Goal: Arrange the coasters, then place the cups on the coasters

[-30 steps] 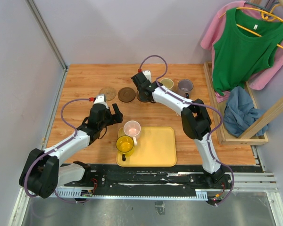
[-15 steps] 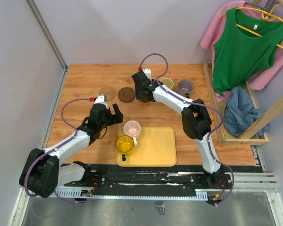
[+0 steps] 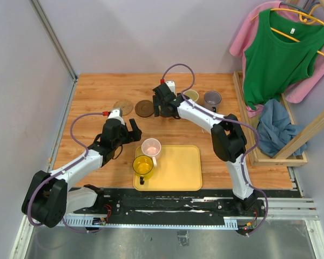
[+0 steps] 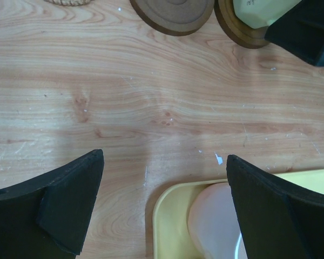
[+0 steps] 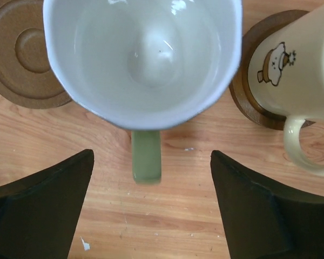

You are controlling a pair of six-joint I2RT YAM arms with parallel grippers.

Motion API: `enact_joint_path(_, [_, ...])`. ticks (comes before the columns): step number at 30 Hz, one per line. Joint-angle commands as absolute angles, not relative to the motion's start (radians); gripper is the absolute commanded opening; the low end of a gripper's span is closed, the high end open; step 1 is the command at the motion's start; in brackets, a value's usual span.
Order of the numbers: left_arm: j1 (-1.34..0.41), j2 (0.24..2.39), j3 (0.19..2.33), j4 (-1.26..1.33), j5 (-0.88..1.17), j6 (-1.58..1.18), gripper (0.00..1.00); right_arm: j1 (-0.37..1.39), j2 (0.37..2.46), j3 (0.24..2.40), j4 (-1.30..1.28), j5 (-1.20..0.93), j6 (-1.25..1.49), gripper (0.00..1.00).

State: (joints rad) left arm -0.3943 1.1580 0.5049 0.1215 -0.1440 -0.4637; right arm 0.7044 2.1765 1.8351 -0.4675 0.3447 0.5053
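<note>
Right gripper (image 5: pixel 152 162) spread wide, holding nothing.
The green-white cup (image 5: pixel 146 54) stands just ahead of me, handle untouched between my fingers (image 5: pixel 259 210), immediately left of the cream cup (image 5: pixel 291 75) on its coaster (image 5: pixel 243 94).

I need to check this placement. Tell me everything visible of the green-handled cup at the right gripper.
The green-handled cup stands upright and empty: glossy white inside, ceramic-looking, with a rounded, slightly angular rim. Its green handle points between the right gripper's open fingers, which do not touch it. The left wrist view shows it resting on a dark brown coaster. A bare brown coaster lies to one side, a cream cup to the other.
</note>
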Motion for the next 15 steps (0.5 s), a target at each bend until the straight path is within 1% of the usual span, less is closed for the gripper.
enact_joint_path(1, [-0.389, 1.111, 0.523, 0.17, -0.125, -0.439, 1.0, 0.697, 2.055, 1.768, -0.431, 0.331, 0.525, 0.96])
enact_joint_path(3, [-0.389, 1.09, 0.52, 0.174, -0.12, -0.434, 1.0, 0.701, 2.016, 1.729, -0.418, 0.323, 0.527, 1.0])
enact_joint_path(10, [-0.389, 1.056, 0.517, 0.16, -0.063, -0.426, 1.0, 0.716, 1.851, 1.57, -0.378, 0.296, 0.545, 0.98])
enact_joint_path(15, [-0.394, 1.046, 0.497, 0.138, -0.005, -0.448, 1.0, 0.723, 1.706, 1.409, -0.361, 0.322, 0.551, 0.98])
